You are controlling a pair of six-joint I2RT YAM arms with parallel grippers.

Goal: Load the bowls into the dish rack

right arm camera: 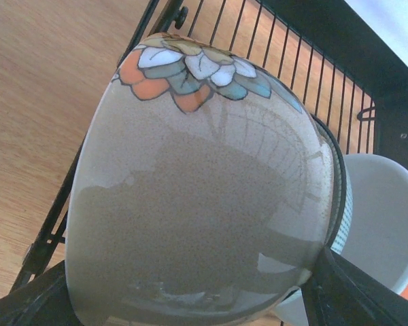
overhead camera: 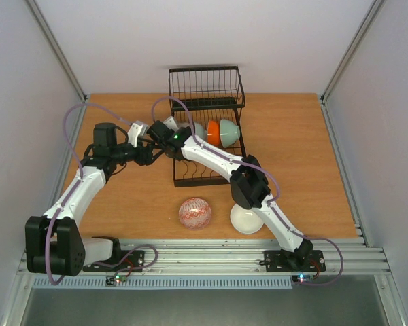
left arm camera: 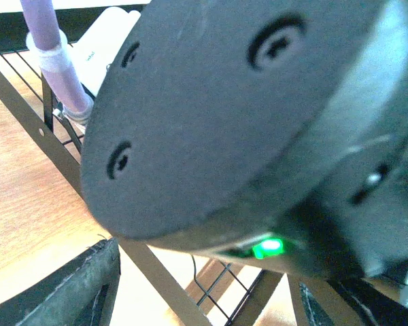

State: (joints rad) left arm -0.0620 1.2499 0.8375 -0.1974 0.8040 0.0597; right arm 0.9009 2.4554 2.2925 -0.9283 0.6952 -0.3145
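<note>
Clamped in the right gripper (right arm camera: 190, 302), squeezed between its dark fingers (right arm camera: 357, 292): a grey bowl (right arm camera: 204, 197) with a band of orange, white and blue petals along one edge. Hung tilted across the left rail of the dish rack (overhead camera: 207, 129), half over the wires and half over the wood; probably not seated in a slot, though hard to judge from so close.

Stood on edge in the rack's flat tray, side by side: a pale bowl (overhead camera: 198, 130), an orange bowl (overhead camera: 213, 133) and a mint bowl (overhead camera: 230, 132). Rose behind them, at the far end, the taller basket section.

Lay on the counter (overhead camera: 313, 163), well apart from the rack and towards the near edge: a patterned bowl (overhead camera: 195, 212), mouth down, with red lines. Just to its right sat a white bowl (overhead camera: 245, 220), partly hidden under the right arm (overhead camera: 258, 193).

Hovered just left of the rack, close against the right arm's wrist: the left gripper (left arm camera: 214, 302), fingers (left arm camera: 81, 292) spread wide with nothing between them. Filled most of that wrist view: the other arm's dark housing and its green light.
</note>
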